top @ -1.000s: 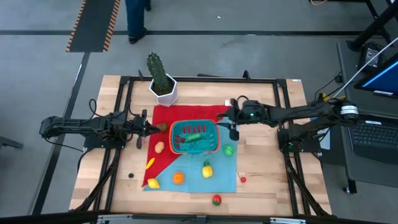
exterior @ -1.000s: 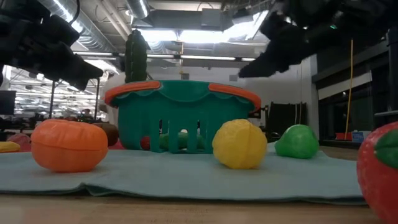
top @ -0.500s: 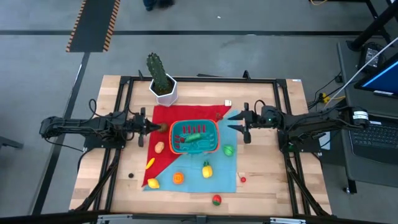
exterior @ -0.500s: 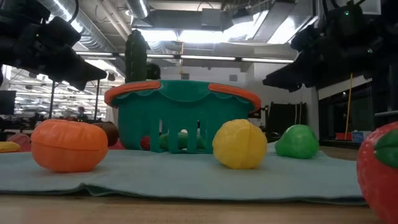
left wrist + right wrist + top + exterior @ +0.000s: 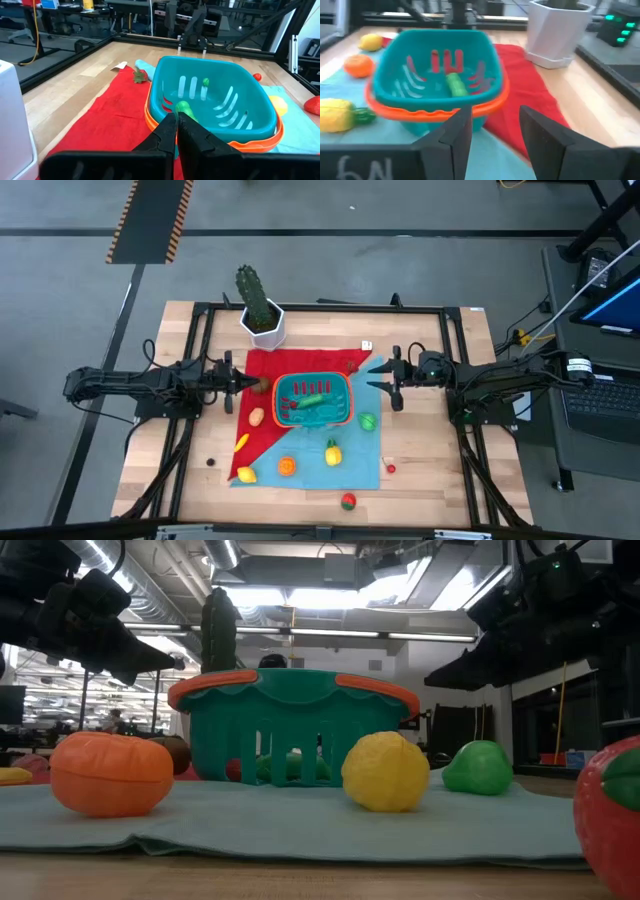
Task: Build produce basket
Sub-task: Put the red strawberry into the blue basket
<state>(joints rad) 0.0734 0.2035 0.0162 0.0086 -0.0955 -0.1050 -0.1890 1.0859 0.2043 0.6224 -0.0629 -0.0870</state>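
Note:
The teal basket with the orange-red rim (image 5: 349,404) (image 5: 290,690) stands on a red and a light-blue cloth at the table's middle. A green piece (image 5: 454,83) and small red pieces lie inside it. More produce lies around it: a brown piece (image 5: 262,386), a peach one (image 5: 257,417), an orange (image 5: 287,466), a yellow pineapple (image 5: 331,452), a green piece (image 5: 367,421) and a strawberry (image 5: 348,501). My left gripper (image 5: 240,383) (image 5: 176,131) hovers shut just left of the basket. My right gripper (image 5: 385,385) (image 5: 495,130) hovers open just right of it.
A white hexagonal pot with a cactus (image 5: 262,320) stands at the far edge, behind the red cloth (image 5: 270,370). A small stemmed piece (image 5: 350,366) lies on the red cloth beyond the basket. Bare wood shows along the near edge (image 5: 440,490) and both sides.
My right gripper has drawn back from the basket's far right corner toward the table's right edge, then paused beside the basket, and is now moving again. The basket and the produce have stayed in place.

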